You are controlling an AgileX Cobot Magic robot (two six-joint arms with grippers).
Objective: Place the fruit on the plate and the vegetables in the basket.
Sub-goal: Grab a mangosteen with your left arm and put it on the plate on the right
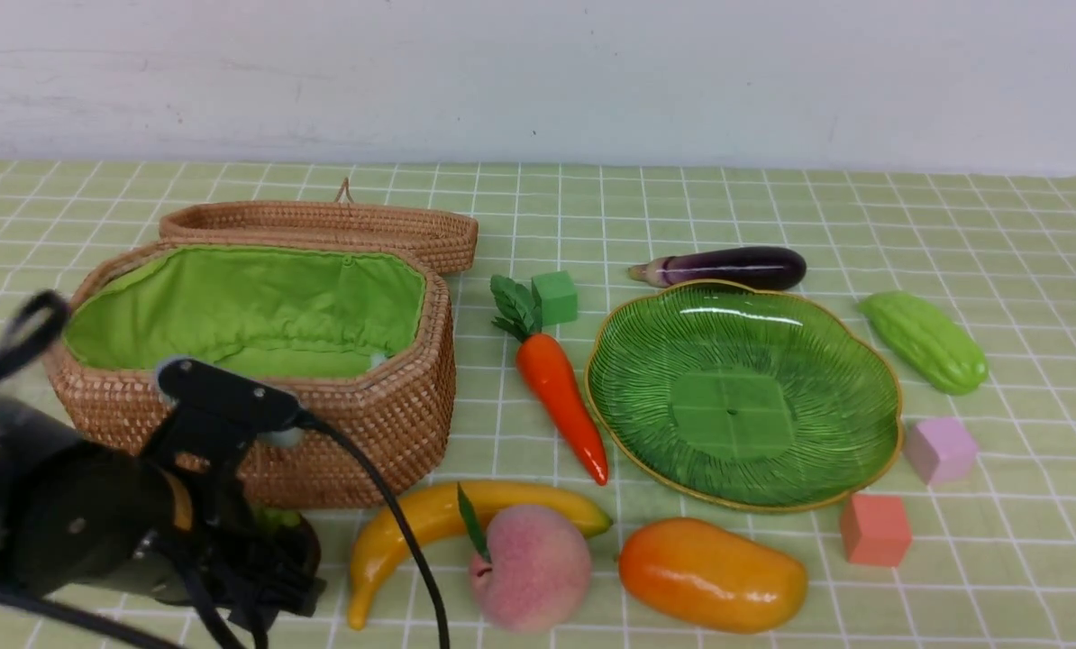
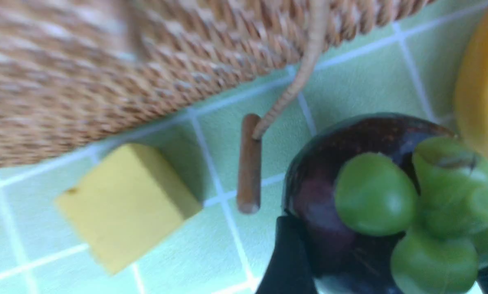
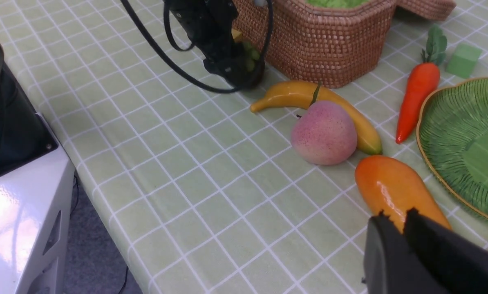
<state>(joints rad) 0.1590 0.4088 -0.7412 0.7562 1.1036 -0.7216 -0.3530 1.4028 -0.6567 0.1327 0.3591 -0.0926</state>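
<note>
My left gripper [image 1: 277, 559] [image 2: 387, 281] is low in front of the wicker basket [image 1: 394, 415], shut on the dark purple mangosteen [image 2: 350, 139] with one finger on each side. The basket stands with its lid [image 1: 322, 225] folded back and only green lining showing. Banana [image 1: 412, 523], peach [image 1: 531, 568] and mango [image 1: 711, 574] lie along the near edge. The green plate [image 1: 745, 388] holds nothing. Carrot [image 1: 560, 392], eggplant [image 1: 727, 267] and bitter gourd [image 1: 927, 341] lie around it. My right gripper [image 3: 395, 214] hovers shut short of the mango, holding nothing.
A yellow cube [image 2: 125, 200] and the basket's wooden toggle [image 2: 249, 163] lie beside the mangosteen. A green cube [image 1: 554, 297] sits by the carrot's leaves. Pink [image 1: 940, 449] and coral [image 1: 874, 529] cubes sit right of the plate. The table edge and a white stand [image 3: 23, 212] are nearby.
</note>
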